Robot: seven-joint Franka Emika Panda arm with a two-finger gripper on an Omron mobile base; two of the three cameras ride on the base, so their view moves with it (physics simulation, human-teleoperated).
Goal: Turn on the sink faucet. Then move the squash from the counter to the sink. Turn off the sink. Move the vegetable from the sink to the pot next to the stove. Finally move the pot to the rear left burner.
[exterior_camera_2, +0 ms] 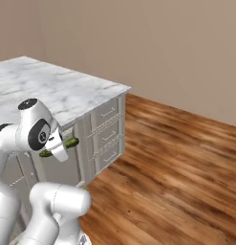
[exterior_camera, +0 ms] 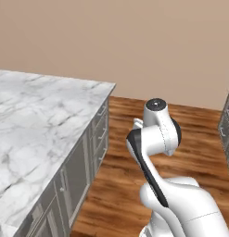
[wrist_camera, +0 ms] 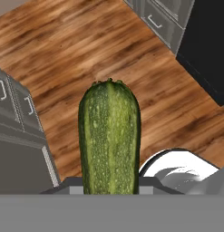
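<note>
The squash (wrist_camera: 109,138) is seen closest in the hand view, rising from the bottom edge with its stem end uppermost, dark green with paler streaks. It is held in the pincer, whose jaws are narrowed onto its lower part; the fingertips themselves show on either side of it. In the right base view the pincer (exterior_camera_2: 58,146) is carried low beside the arm's elbow, the squash (exterior_camera_2: 69,143) lying roughly level across it, its ends sticking out to either side. The squash is thus off the bench and held in the air over the wood floor (wrist_camera: 77,41).

Beyond the arm, the bench (exterior_camera: 37,125) is seen as a white marble top with grey veins over grey drawers (exterior_camera_2: 107,131). Further off, the floor (exterior_camera_2: 177,172) runs to a plain beige wall (exterior_camera: 134,41).
</note>
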